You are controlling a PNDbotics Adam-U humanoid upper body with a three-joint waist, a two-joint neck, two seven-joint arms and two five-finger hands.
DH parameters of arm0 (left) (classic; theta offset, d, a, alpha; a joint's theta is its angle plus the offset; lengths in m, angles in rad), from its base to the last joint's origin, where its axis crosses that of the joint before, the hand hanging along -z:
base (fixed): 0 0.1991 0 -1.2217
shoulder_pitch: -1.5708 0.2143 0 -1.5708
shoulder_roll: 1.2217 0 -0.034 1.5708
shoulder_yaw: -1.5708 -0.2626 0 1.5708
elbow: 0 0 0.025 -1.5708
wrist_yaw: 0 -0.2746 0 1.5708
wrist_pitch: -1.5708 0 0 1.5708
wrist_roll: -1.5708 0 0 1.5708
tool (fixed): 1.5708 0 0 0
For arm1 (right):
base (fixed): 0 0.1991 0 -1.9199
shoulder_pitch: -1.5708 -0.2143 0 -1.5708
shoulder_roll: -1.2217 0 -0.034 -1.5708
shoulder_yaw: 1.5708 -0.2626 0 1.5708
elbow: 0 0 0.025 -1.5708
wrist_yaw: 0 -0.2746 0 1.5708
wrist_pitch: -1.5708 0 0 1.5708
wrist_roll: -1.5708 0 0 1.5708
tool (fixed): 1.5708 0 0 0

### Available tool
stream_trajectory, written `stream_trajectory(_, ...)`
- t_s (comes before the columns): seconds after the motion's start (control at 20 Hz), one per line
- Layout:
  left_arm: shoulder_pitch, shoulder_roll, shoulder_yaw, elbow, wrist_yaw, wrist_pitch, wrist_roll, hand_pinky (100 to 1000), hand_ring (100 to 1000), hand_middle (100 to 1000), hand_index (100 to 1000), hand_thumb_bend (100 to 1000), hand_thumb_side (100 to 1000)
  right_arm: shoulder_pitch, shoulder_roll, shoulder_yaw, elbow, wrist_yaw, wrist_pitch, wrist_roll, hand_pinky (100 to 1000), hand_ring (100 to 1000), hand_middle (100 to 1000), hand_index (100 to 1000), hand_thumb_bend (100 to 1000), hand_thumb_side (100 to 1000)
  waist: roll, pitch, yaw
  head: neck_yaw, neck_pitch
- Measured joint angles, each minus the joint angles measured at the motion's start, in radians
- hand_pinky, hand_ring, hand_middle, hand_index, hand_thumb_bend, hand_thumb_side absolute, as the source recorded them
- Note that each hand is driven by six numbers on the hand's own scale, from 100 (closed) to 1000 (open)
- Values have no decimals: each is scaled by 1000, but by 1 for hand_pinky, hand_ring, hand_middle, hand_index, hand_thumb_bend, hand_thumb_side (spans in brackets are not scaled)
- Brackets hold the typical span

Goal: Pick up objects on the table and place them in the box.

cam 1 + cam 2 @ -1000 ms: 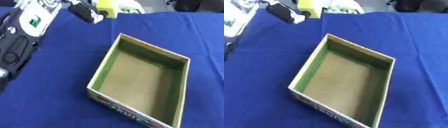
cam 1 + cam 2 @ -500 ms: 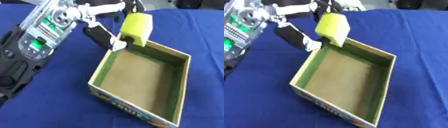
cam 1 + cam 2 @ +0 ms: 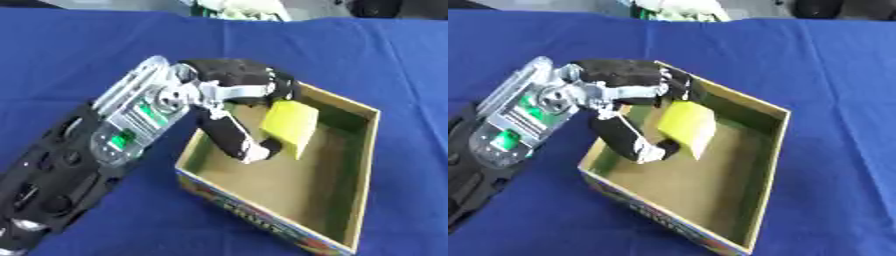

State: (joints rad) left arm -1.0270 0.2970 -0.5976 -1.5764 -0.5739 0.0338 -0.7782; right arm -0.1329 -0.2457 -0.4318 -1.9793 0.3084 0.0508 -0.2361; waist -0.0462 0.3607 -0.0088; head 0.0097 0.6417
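The left hand (image 3: 234, 95) reaches in from the lower left over the far-left corner of the box (image 3: 366, 150), and it pinches a yellow block (image 3: 290, 123) between its thumb below and its curled fingers (image 3: 278, 87) above. The block hangs tilted inside the box's opening, above the brown floor, toward the far wall; whether it touches the floor cannot be told. The thumb runs down along the block's left side, its pale tip at the block's lower edge. The box is an open cardboard tray with a printed, many-coloured front wall, lying askew on the blue cloth (image 3: 833, 60). The left eye view shows more of the forearm, with its silver plate and green lights, down to the lower-left corner; the right eye view cuts the arm shorter but shows more bare cloth to the right of the box and a clearer gap between the block and the far wall. At the far edge of the cloth lie some pale and green things (image 3: 677, 9), too blurred to make out. The right hand shows in neither view.
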Motion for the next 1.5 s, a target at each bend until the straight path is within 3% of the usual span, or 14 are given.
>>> stream_trajectory(0.25,19,-80,-28,149,-95,-81,14,663,771,921,760,100,313,-4,3,0,0,0,-1,2,569,636,534,801,100,1000,-5,3,-9,8,0)
stream_trajectory(0.45,20,-113,-27,219,-146,-144,29,718,817,958,834,100,347,-4,3,0,0,0,-1,2,569,635,533,801,100,1000,-5,1,-10,10,0)
stream_trajectory(0.55,16,-121,-24,227,-164,-172,34,755,845,981,877,131,421,-4,4,0,0,0,-1,3,569,635,533,801,100,1000,-5,1,-10,10,0)
stream_trajectory(0.75,15,-125,-20,226,-217,-216,43,814,884,994,943,751,823,-4,4,0,0,0,0,4,569,635,533,801,100,1000,-5,1,-10,10,-1)
stream_trajectory(0.8,15,-125,-19,223,-237,-224,48,834,892,992,960,842,844,-3,4,0,0,0,0,4,569,635,533,801,100,1000,-5,1,-10,10,-1)
stream_trajectory(0.95,15,-124,-14,209,-305,-244,65,857,903,986,984,940,849,-3,5,0,0,0,1,5,568,634,533,801,100,1000,-5,2,-10,10,-1)
stream_trajectory(1.1,15,-117,-6,185,-346,-261,73,856,902,986,979,914,861,-2,7,0,0,0,1,5,568,634,533,801,100,1000,-4,2,-9,10,-1)
stream_trajectory(1.3,15,-100,15,139,-343,-266,74,837,890,985,948,729,877,1,10,-1,0,0,2,6,568,634,533,801,100,1000,-1,2,-8,9,-1)
stream_trajectory(1.5,9,-73,47,50,-277,-239,80,815,874,967,916,604,864,1,10,-5,0,0,2,5,568,634,533,801,100,1000,1,-2,-6,7,-1)
